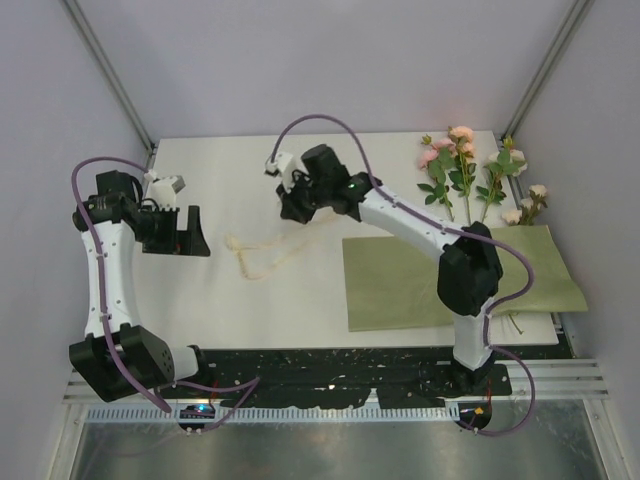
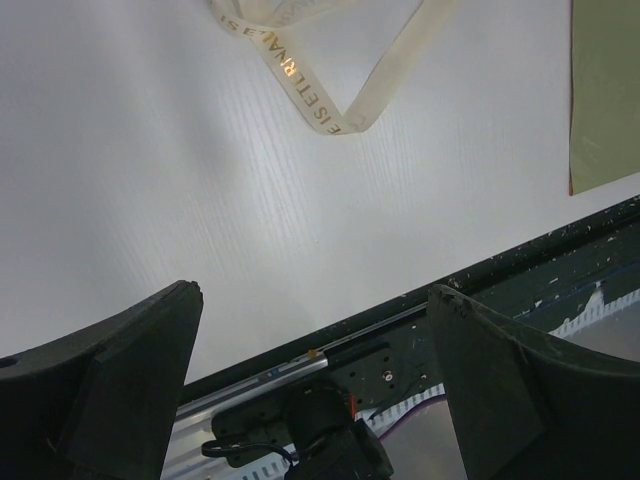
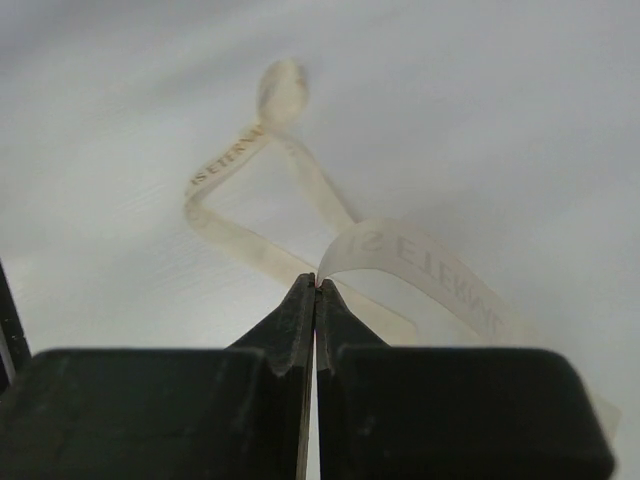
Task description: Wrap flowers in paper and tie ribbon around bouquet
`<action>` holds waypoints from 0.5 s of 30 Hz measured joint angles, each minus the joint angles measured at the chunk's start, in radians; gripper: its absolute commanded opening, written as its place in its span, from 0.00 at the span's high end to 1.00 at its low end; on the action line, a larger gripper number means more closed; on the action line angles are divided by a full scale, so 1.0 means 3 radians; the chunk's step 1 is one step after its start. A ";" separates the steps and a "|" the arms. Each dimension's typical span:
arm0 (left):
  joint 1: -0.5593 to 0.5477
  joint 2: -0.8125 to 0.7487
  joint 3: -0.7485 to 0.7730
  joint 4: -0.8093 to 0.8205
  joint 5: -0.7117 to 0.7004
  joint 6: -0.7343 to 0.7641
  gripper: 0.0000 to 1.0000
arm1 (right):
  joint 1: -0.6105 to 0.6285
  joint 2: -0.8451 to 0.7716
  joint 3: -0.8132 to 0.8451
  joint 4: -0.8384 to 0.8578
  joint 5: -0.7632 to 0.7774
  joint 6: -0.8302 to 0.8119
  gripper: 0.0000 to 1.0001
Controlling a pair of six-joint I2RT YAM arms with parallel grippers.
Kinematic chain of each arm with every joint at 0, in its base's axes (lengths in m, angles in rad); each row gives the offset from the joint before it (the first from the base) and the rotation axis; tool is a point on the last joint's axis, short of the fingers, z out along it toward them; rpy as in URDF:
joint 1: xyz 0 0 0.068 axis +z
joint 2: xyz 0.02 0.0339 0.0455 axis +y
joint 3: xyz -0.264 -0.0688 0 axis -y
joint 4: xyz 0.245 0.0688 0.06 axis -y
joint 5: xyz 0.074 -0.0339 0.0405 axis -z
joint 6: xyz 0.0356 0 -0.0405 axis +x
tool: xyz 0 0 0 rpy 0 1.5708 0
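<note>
Ribbon (image 3: 400, 255): sheer, limp, light, likely slippery.
We favour its end: right hand (image 3: 316, 285) pinches it there; left hand (image 2: 315, 292) spread wide, empty.

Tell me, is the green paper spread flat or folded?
Spread flat: the paper lies open on the table as one unfolded sheet, beside the flowers.

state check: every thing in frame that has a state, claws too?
flowers: loose on the table, unwrapped, at the paper's far edge
paper: flat, unfolded
ribbon: untied, loose loops on the table, one end lifted
left claw: open, empty
right claw: shut on the ribbon end
</note>
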 measured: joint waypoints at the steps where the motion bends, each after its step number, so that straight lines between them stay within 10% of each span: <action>1: 0.0000 0.0000 0.0000 0.0000 0.0001 -0.0019 0.00 | 0.0111 0.0092 -0.0003 0.0013 -0.0031 0.0017 0.94; 4: 0.0010 0.0001 0.0000 0.0001 0.0011 -0.0043 0.01 | 0.0398 0.0390 0.0055 0.0033 -0.0095 0.0076 0.68; 8: 0.0053 0.0013 0.0000 0.0001 0.0058 -0.0079 0.00 | 0.0642 0.0884 0.0254 0.0066 -0.0076 0.0165 0.05; 15: 0.0135 0.0034 0.0000 0.0003 0.0128 -0.0107 0.00 | 0.0827 0.1297 0.0393 0.0165 0.0122 0.0238 0.05</action>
